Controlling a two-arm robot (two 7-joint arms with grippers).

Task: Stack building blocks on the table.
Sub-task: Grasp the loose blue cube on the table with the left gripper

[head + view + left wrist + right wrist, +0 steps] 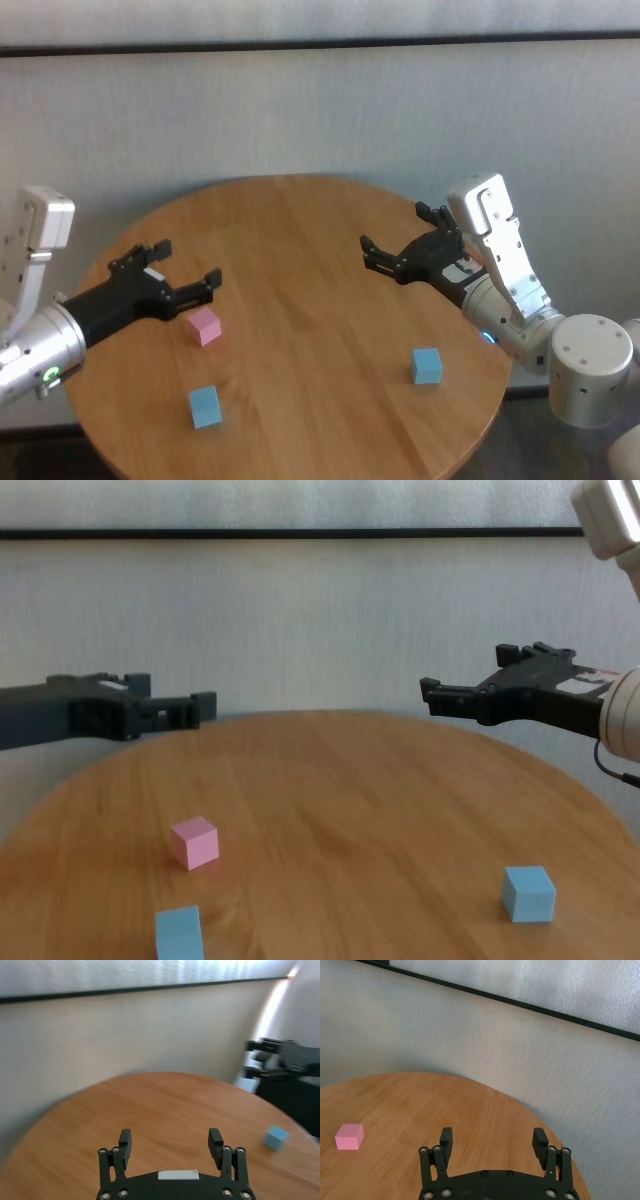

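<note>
Nearest the robot sits one light blue block (205, 406), low on the left side of the round worktop (320, 230). Pink block (204, 326) is a bit farther in, near it but not touching. 2nd light blue block (426, 365) is well apart, on the right side. All 3 lie flat and alone, so no stack yet.

Left end effector (183, 270) hangs in the air well above the pink block, fingers wide apart, holding nothing. Right end effector (400, 240) floats over the right part of the worktop, also spread wide and empty, w/ the right blue block below and nearer the robot.

What could go wrong, I think:
- Blocks are small. If a finger comes down off-center, it may push a block away instead of grabbing it.
- Right blue block is near the edge, so a bump could knock it off.
- Both arms reaching to the middle may hit each other.
- A block set down crooked could tip the stack.
</note>
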